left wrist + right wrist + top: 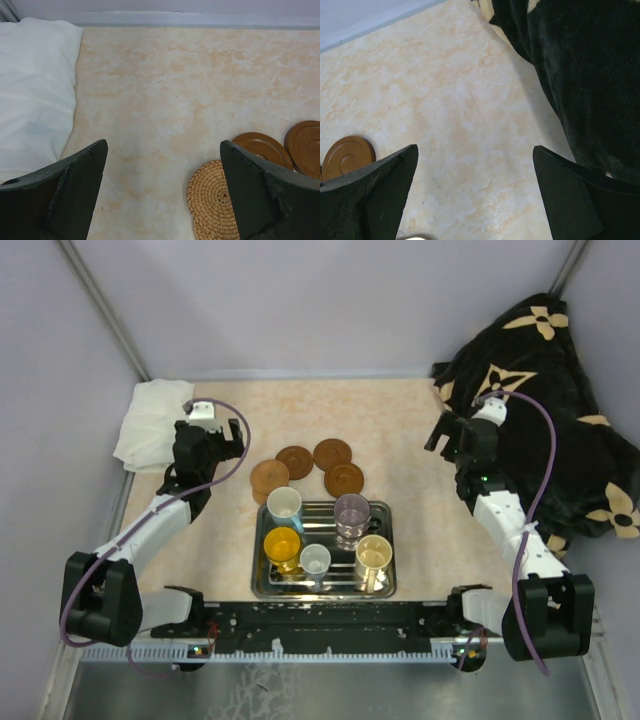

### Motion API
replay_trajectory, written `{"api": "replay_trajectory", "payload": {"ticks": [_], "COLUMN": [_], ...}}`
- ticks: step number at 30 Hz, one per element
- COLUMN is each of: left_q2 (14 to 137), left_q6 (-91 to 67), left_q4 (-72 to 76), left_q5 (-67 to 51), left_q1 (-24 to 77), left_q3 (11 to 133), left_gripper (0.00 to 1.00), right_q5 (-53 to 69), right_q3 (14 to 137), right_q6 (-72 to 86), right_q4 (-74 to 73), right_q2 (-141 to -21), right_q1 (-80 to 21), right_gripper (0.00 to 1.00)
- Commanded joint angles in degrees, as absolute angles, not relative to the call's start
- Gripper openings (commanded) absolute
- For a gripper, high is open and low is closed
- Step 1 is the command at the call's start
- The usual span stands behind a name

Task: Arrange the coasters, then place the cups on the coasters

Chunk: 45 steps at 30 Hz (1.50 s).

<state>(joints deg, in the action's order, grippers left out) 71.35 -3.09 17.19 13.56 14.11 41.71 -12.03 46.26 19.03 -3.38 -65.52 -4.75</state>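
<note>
Several round brown coasters lie in an arc behind the steel tray: a woven one at the left, then smooth wooden ones. In the tray stand the cups: light blue, purplish-grey, yellow, small grey-white, cream. My left gripper is open and empty over bare table, left of the coasters. My right gripper is open and empty, right of them; one wooden coaster shows at its left.
A folded white cloth lies at the back left beside the left gripper. A black patterned cloth is heaped at the back right, close to the right gripper. Walls enclose the table at the back and sides.
</note>
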Motion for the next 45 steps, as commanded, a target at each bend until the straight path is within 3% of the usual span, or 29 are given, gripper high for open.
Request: {"api": "replay_trajectory", "payload": {"ticks": [1,19,30,37,45], "left_q2": [70.0,69.4,83.2,87.3,98.0], "left_q6": [-2.8,-8.5,-5.0,-7.7,-9.7], "left_q4": [18.5,19.3,6.7,2.9,-19.3], "left_q5": [14.6,18.6,8.6,9.8,12.1], "left_q1": [14.1,14.1,14.1,14.2,14.2], "left_q3": [41.3,40.6,53.0,56.1,71.7], "left_gripper": [1.0,1.0,1.0,0.99,0.95], "right_q5": [-12.5,-9.3,1.4,-6.9,-11.0], "right_q3": [46.2,47.6,52.5,63.3,80.1], "right_q6": [17.8,20.5,21.6,15.9,11.1], "right_q4": [-2.2,-2.5,0.5,-3.9,-16.7], "right_q2": [-64.9,-66.9,-74.5,-81.2,-95.2], "right_q1": [-5.0,-4.9,-4.4,-13.4,-20.3], "right_gripper": [0.99,0.99,0.99,0.99,0.97]}}
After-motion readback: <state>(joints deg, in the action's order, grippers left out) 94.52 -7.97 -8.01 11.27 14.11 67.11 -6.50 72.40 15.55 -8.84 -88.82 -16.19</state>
